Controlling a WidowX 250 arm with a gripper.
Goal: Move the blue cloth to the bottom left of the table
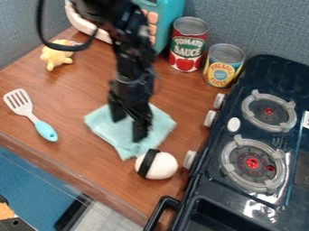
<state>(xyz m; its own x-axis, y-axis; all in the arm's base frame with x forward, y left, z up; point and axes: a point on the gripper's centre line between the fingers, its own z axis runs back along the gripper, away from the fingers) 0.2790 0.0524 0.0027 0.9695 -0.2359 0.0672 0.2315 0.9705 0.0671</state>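
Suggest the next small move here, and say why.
Probably slide the claw left, dragging the blue cloth along: its fingers are spread on the cloth, which lies near the middle of the table, not yet at its bottom left.

A brown wood-grain table (84,101) has a gray-blue, textured wall (269,29) behind it and a similar wall (27,27) along its far left side. Beyond the table's front edge lie a flat blue surface (36,180), a dark strip (73,213) and a speckled pale gray patch (102,219). Light falls over the table, leaving a soft sheen on its wood.
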